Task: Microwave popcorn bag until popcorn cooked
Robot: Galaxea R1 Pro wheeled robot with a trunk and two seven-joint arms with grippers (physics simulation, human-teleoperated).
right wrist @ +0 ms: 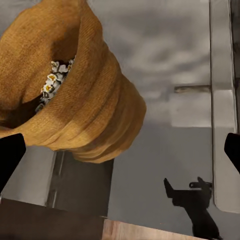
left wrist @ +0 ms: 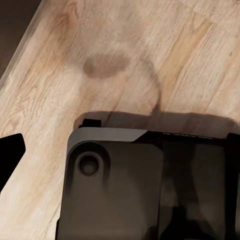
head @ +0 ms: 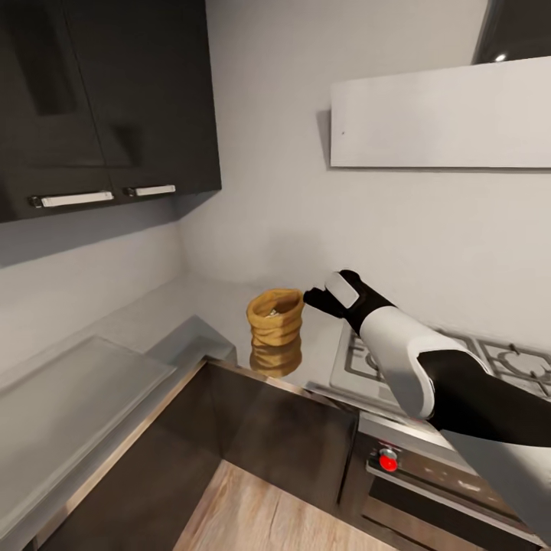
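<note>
Reaching in from the lower right of the head view, the right gripper (head: 315, 300) hovers with fingers spread apart just beside the popcorn bag (head: 275, 317), which stands upright mid-frame on the glossy grey countertop (head: 222, 306), popcorn (right wrist: 54, 80) showing inside its mouth.

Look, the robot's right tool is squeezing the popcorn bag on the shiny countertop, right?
Not quite. The right tool is open beside the popcorn bag, not squeezing it, as the head view shows. The bag does stand on the shiny countertop.
</note>
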